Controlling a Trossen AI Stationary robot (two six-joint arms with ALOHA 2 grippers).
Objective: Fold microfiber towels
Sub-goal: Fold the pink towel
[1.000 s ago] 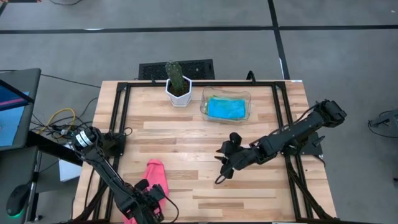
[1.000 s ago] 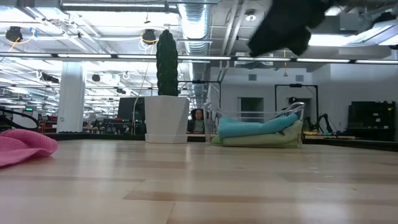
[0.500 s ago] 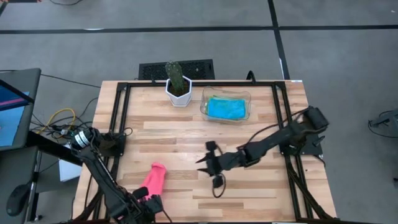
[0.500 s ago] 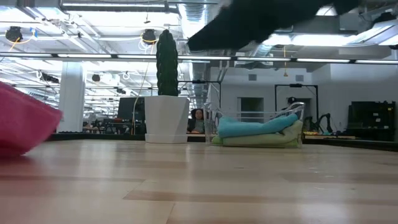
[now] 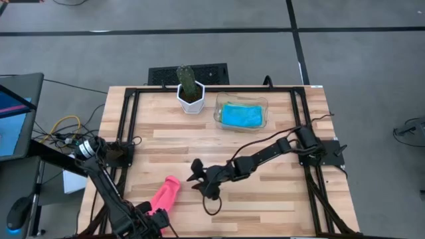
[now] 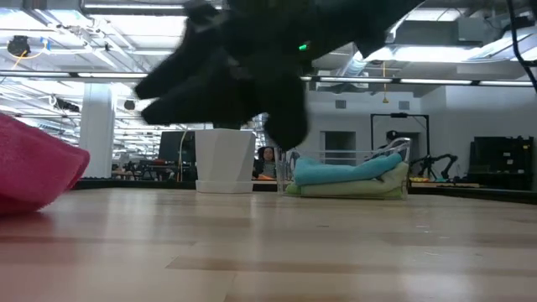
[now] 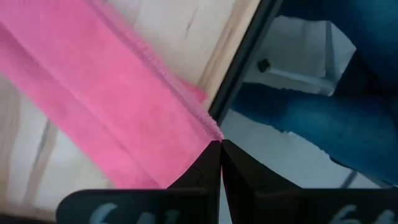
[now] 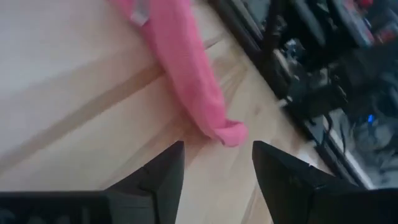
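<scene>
Left gripper is still clamped tight on a corner of the soft hot pink microfiber towel, which still trails from the table's near left edge. The right gripper has swung left across the wooden table and hovers just beside the towel, fingers spread wider than before and holding nothing. The turquoise folded towel hasn't budged from the clear plastic tray at the back.

One camera looks straight down; another sits level on the tabletop. Both wrist cameras look closely at the pink towel.
</scene>
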